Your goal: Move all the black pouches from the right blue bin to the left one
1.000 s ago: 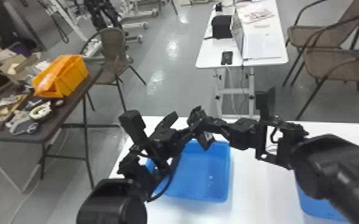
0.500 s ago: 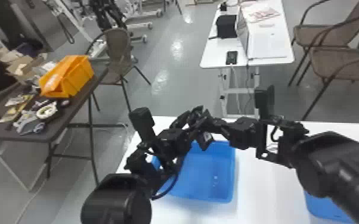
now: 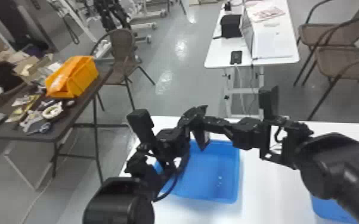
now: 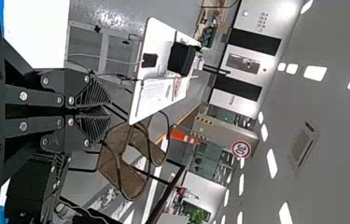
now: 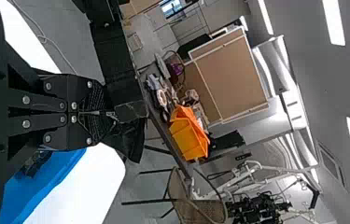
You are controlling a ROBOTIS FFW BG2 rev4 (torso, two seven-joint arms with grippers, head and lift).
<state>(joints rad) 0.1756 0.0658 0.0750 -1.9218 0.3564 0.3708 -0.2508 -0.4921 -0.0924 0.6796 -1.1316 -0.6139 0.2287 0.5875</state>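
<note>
The black pouch [image 3: 200, 138] hangs from the right claw [image 3: 203, 120], below its tips.

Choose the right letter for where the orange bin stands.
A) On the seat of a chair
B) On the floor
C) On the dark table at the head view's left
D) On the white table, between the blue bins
C: the orange bin rests on the dark tabletop, beside assorted loose items.

blue bins [image 3: 213, 174], white table [image 3: 269, 186], orange bin [image 3: 84, 78]
</note>
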